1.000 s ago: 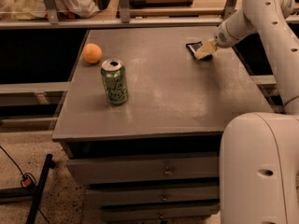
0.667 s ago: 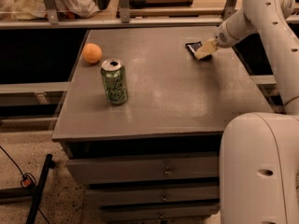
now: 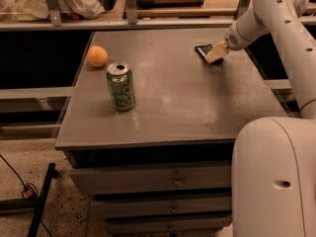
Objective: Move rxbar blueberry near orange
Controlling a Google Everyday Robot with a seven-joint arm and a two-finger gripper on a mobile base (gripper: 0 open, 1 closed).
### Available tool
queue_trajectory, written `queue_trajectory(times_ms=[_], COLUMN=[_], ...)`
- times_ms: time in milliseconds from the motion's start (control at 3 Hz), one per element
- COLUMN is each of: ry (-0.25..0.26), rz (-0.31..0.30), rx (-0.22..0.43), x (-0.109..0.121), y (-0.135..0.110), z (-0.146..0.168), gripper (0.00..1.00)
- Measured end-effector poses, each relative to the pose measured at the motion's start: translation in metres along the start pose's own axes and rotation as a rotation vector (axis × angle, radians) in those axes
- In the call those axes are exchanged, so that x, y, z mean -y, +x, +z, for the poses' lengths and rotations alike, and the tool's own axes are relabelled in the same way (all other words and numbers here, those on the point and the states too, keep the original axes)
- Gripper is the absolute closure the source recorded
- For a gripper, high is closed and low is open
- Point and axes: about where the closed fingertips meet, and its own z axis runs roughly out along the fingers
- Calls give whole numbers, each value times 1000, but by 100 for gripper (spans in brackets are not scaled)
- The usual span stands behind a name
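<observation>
**Item 1, rxbar blueberry** point(image 3: 203, 50): dark flat wrapper lying on the bench point(image 3: 187, 107) at its far right. Position unchanged over the last second, and not lifted.

**Item 2, gripper** point(image 3: 216, 54): at the right end of the bar, down at bench level and touching or overlapping the wrapper. It has closed on the bar. Placement matches that of a second ago, with no visible travel.

**Item 3, arm** point(image 3: 261, 14): white, reaching in from the right edge and angled down to the bar. Pose as before.

**Item 4, orange** point(image 3: 97, 56): far left of the bench, close to the left edge and well apart from the bar. Not moved.

**Item 5, green can** point(image 3: 121, 87): upright, just nearer than the orange and slightly to its right. Not moved.

**Change noted:** essentially none. The scene has held steady, with the gripper settled at the bar.

**Bearing on task (judgement):** the work appears to be at the grasp stage and transport has not begun. The whole leftward crossing of the bench remains. The can stands beside the orange on its near side, so a path along the far side of the bench looks safer for setting the bar down there.
</observation>
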Motion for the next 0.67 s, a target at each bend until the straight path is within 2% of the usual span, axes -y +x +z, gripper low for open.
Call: queue_trajectory(times_ms=[667], ry=[0], rz=[0], rx=[0], x=[0], y=[-1], z=[-1], gripper=[100])
